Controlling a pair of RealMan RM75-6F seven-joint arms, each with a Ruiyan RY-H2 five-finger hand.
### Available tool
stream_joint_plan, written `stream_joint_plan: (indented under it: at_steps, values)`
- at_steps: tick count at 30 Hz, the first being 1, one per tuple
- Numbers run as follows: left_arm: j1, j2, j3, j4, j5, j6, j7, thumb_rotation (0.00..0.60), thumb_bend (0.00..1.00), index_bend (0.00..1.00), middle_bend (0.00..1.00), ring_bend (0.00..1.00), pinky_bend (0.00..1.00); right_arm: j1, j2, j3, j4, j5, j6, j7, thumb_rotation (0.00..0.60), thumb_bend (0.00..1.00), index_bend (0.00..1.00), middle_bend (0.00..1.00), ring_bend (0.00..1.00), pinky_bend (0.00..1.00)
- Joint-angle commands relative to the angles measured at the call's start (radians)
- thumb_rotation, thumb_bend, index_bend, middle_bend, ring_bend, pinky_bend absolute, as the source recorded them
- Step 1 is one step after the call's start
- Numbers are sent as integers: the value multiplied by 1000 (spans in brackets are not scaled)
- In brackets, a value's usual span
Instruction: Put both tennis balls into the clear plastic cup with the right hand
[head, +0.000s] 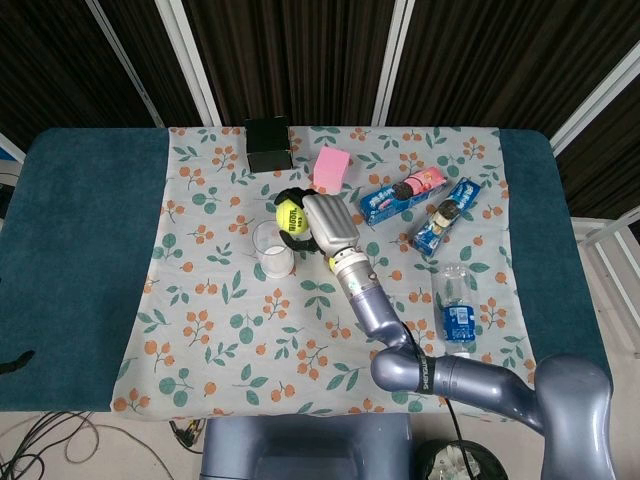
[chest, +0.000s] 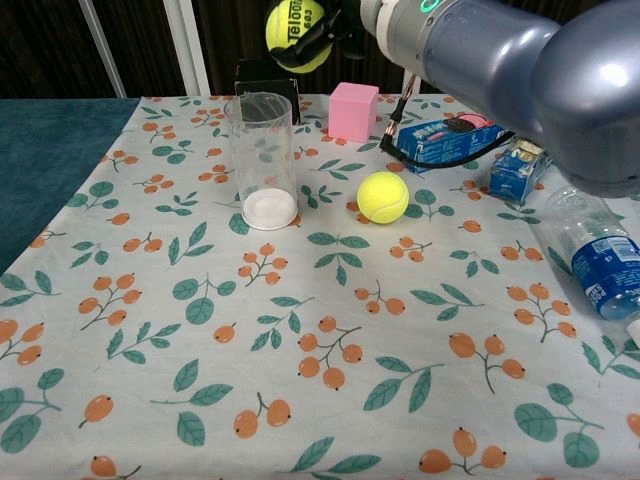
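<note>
Tennis ball one (chest: 293, 32) sits gripped in our right hand (head: 322, 226), raised at the top centre of the chest view, just above and right of the clear plastic cup (chest: 264, 160). We see the cup standing upright on the floral cloth (chest: 300, 340). Our second tennis ball (chest: 382, 196) lies on the cloth right of the cup, near the pink cube (chest: 353, 110).

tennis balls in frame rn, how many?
2. One tennis ball is gripped by the right hand, raised just right of the clear plastic cup. The other tennis ball lies on the floral cloth right of the cup. None inside the cup.
</note>
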Motion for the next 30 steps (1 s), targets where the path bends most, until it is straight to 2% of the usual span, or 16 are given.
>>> stream_joint_plan:
  at_steps: [1, 9, 14, 18, 20, 22, 23, 30]
  values:
    - [0, 1, 0, 1, -1, 0, -2, 600, 32, 64, 0, 0, 43, 11, -25, -10, 19, -2, 5, 9, 600, 679, 489, 359, 453, 919]
    - [-5, -1, 3, 1, -2, -11, 3, 600, 32, 64, 0, 0, 43, 41, -69, -15, 53, -11, 3, 21, 600, 667, 489, 348, 447, 947]
    - [-5, 1, 2, 0, -4, -13, 0, 600, 32, 64, 0, 0, 43, 60, -92, -16, 70, -2, -2, 13, 600, 573, 473, 329, 414, 960]
    - [-4, 3, 1, 0, -7, -13, -6, 600, 33, 64, 0, 0, 43, 78, -104, -11, 83, 20, -20, 3, 600, 509, 405, 276, 322, 967]
    - [-4, 6, 0, 0, -8, -13, -11, 600, 32, 64, 0, 0, 43, 89, -106, -9, 88, 45, -37, -12, 600, 467, 359, 243, 271, 687]
    - [-4, 8, 0, 1, -9, -13, -15, 600, 32, 64, 0, 0, 43, 96, -103, -10, 87, 70, -56, -27, 600, 411, 313, 205, 227, 310]
    - [-3, 9, -1, 1, -9, -13, -17, 600, 32, 64, 0, 0, 43, 99, -102, -10, 86, 83, -65, -33, 600, 392, 299, 192, 214, 293]
    - [-3, 14, -1, 1, -12, -15, -27, 600, 32, 64, 0, 0, 46, 113, -79, -10, 63, 139, -102, -57, 600, 276, 225, 104, 131, 468]
